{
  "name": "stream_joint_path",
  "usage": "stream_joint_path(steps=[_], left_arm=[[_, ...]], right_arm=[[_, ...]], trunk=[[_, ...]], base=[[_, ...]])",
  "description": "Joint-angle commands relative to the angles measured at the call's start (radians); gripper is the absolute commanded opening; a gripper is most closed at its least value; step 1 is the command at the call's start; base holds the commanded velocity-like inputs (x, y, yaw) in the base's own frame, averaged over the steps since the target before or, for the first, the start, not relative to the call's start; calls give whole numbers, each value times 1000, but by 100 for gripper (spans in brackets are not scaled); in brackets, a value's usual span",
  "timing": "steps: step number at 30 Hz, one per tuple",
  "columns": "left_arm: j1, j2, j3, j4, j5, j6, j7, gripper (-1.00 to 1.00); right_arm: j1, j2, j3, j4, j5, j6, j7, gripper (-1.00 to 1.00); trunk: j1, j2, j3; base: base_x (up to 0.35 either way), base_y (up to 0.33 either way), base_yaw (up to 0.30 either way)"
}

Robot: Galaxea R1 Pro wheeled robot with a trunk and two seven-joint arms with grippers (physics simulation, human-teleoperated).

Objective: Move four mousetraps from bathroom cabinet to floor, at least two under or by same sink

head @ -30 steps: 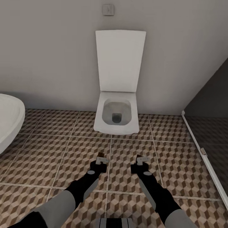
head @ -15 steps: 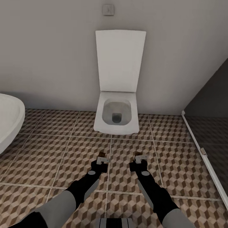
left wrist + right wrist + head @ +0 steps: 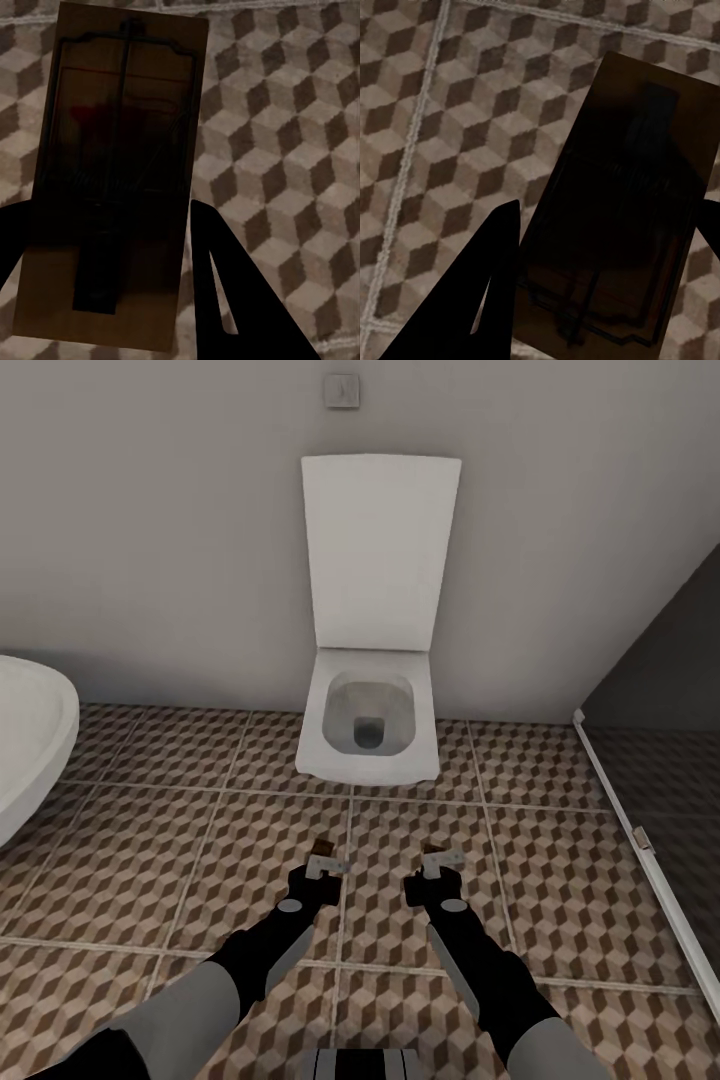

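Observation:
Two mousetraps are held above the bathroom floor [image 3: 150,860] in front of the toilet. My left gripper [image 3: 322,863] is shut on one mousetrap [image 3: 320,849], which the left wrist view shows as a brown plate with wire parts [image 3: 112,180] between dark fingers [image 3: 240,300]. My right gripper [image 3: 438,863] is shut on another mousetrap [image 3: 434,850], seen in the right wrist view as a dark plate [image 3: 622,210] beside a finger [image 3: 487,285]. Cube-pattern tiles lie beneath both. The cabinet is out of view.
A white toilet [image 3: 370,720] with its lid raised stands against the wall straight ahead. A white sink [image 3: 30,730] juts in at the left edge. A dark glass shower panel [image 3: 660,760] with a white frame closes off the right side.
My right gripper has drifted slightly left with its mousetrap. The left arm and the camera have stayed still.

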Motion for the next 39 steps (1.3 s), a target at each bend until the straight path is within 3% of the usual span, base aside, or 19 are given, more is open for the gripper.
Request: stream_joint_path(steps=[1,10,15,39], left_arm=[[-1,1,-9,-1,3,4,10,-100],[-1,-2,-9,-5,3,-27,12,-100],[-1,-2,-9,-5,3,-36,12,-100],[-1,-3,-9,-6,3,-37,12,-100]], right_arm=[[-1,0,4,-3,-11,3,-9,-100],[-1,3,7,-13,-10,3,-14,-100],[-1,2,8,-17,-10,3,-13,-100],[-1,4,8,-18,-11,2,-13,-100]], trunk=[[0,0,-1],[0,0,-1],[19,-35,-16],[111,-203,-123]], base=[[0,0,0],[0,0,0],[0,0,0],[0,0,0]])
